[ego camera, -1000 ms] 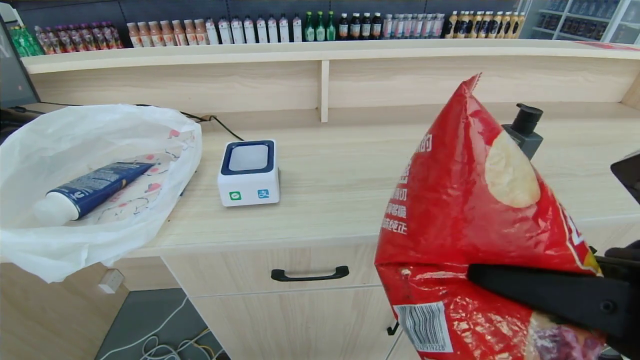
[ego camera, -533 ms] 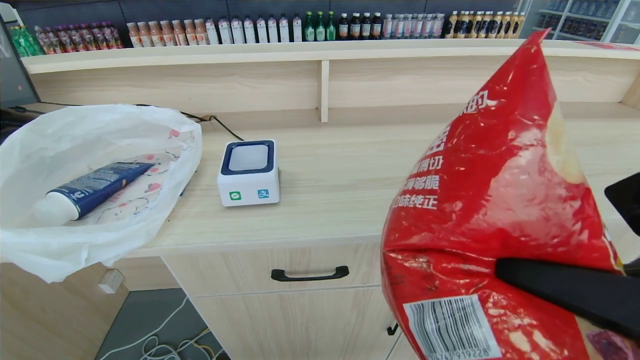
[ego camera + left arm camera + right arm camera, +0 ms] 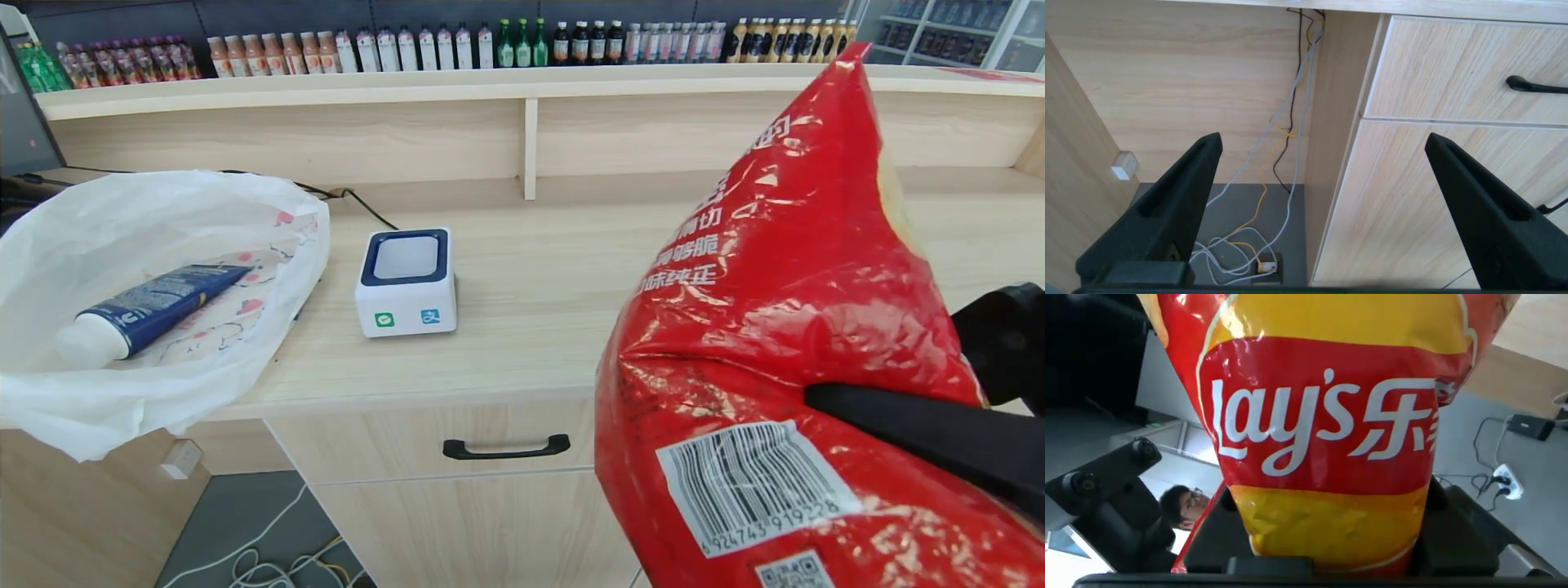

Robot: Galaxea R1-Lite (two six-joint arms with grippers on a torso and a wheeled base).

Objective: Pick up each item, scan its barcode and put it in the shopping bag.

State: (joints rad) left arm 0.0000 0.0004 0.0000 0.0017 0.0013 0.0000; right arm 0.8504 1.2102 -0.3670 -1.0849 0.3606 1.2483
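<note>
The chip bag [image 3: 784, 327] is nearest, at the right, clamped low on its body by the right gripper [image 3: 1323, 539], one black finger lying across its near face. Over the last second the bag has risen and swung in towards the head camera. Its top corner now stands higher against the far shelf, and the barcode [image 3: 755, 482], which sat cut off at the lower edge, has come up into full view, slightly tilted. The label faces near and upward, away from the scanner, so the scan looks not yet done. The lift reads as finished, and the likely next need is to carry the bag left and turn the label down over the scanner's window.

The left gripper [image 3: 1323, 147] hangs low in front of the drawers with its fingers wide apart and nothing between them.

Farther out on the desk [image 3: 531, 327], nothing has shifted. The scanner [image 3: 406, 282] sits left of the chip bag and well apart from it, window facing up. At the far left the shopping bag [image 3: 98, 392] lies open with a blue tube [image 3: 151, 310] already inside. The chip bag is still outside it.
</note>
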